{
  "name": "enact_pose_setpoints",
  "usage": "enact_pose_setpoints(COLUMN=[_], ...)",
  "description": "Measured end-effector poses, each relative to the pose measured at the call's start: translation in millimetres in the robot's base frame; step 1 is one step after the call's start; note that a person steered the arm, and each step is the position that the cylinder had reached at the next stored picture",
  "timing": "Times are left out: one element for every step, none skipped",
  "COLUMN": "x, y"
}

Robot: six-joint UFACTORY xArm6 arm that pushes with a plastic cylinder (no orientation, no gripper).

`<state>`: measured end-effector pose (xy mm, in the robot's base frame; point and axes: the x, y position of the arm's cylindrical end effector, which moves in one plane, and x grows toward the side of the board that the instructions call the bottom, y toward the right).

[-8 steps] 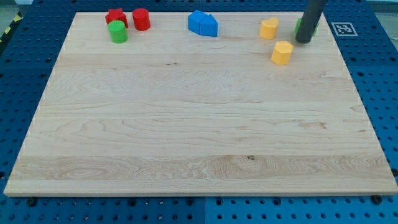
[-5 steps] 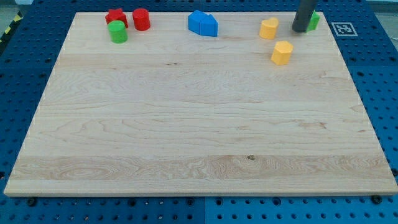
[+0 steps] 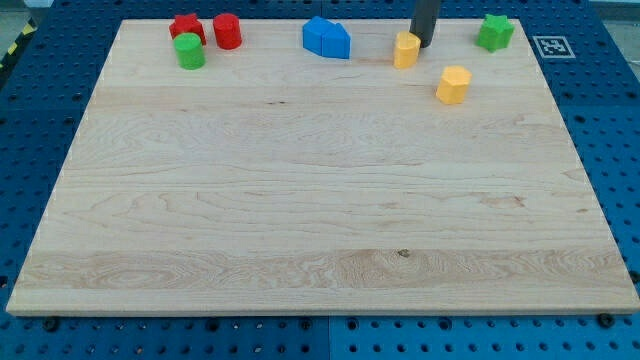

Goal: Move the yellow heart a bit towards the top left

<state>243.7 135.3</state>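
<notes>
The yellow heart (image 3: 405, 50) lies near the view's top edge, right of centre. My tip (image 3: 422, 44) stands against the heart's upper right side, touching it or nearly so. A yellow hexagon block (image 3: 453, 85) lies below and to the right of the heart, apart from it. The rod rises out of the view's top.
Two blue blocks (image 3: 326, 38) sit together left of the heart. A green star (image 3: 494, 32) is at the top right. Two red blocks (image 3: 186, 27) (image 3: 227, 31) and a green cylinder (image 3: 189, 51) are at the top left. The wooden board (image 3: 300, 200) lies on a blue pegboard.
My tip has moved left from beside the green star to the yellow heart's right side. The heart has slid a little to the left. The green star now shows fully.
</notes>
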Motion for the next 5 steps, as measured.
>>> enact_pose_setpoints(x=[10.1,33.9,42.6,43.2,43.2], y=[-4.9,-15.7,-32.0,-33.1,-33.1])
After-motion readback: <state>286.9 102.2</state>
